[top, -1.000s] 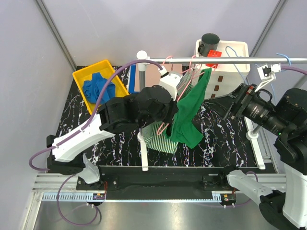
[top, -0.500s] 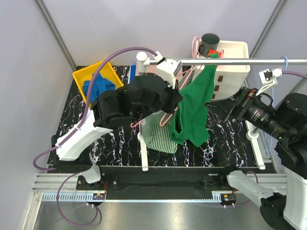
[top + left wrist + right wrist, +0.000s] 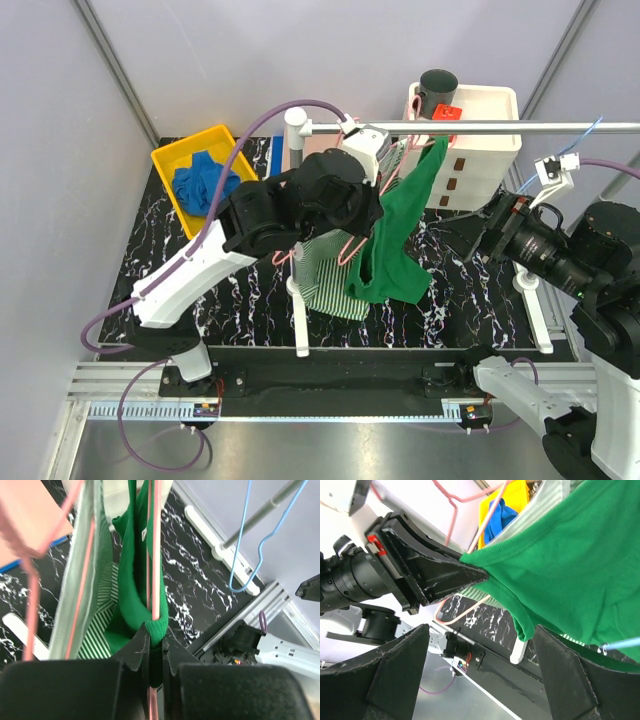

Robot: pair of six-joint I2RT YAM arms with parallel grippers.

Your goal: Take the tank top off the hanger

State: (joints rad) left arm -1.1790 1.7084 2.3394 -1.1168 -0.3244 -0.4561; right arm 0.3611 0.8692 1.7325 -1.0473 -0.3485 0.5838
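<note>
We saw the left hand (image 3: 156, 645) pinched shut on a fold of the green tank top (image 3: 395, 225), w/ the pink hanger (image 3: 156, 555) wire in the same nip. Top hung under the rail (image 3: 500, 127), slanting down-left to that hand. Right hand (image 3: 482, 629) gaped wide & empty just right of it, facing the fabric.

The table (image 3: 250, 300) is black with thin white lines like marble. A yellow bin (image 3: 166, 172) sits at its far left corner, with blue cloth (image 3: 200, 185) inside. Far to the right of the bin, by the back edge, stands a white drawer box (image 3: 495, 105). A white rack foot (image 3: 301, 325) lies nearer than the bin.
</note>
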